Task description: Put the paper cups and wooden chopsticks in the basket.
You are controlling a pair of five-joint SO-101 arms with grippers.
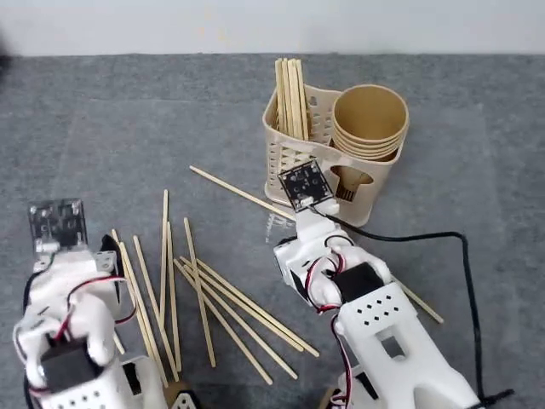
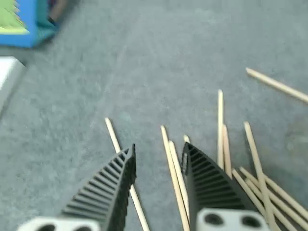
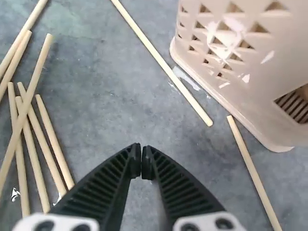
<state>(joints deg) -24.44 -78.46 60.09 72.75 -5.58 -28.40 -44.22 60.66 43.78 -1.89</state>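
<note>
Beige plastic, the basket (image 1: 289, 158) holds one stack of paper cups (image 1: 370, 119), about five rims in the high view, and four upright chopsticks (image 1: 290, 94). Roughly a dozen loose chopsticks (image 1: 204, 294) lie on the grey surface (image 1: 128, 111), most well apart from the basket and two just beside it. Above some of them the left hand (image 2: 158, 151) hangs released. Near the basket's wall the right hand (image 3: 141, 156) is clenched on nothing. The left wrist view takes in a blue box (image 2: 24, 24).

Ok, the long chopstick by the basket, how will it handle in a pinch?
Probably stiff and light: the chopstick is thin, straight wood. It looks round, so it may roll on the mat. Lying flat, it could slip from the right gripper.
</note>
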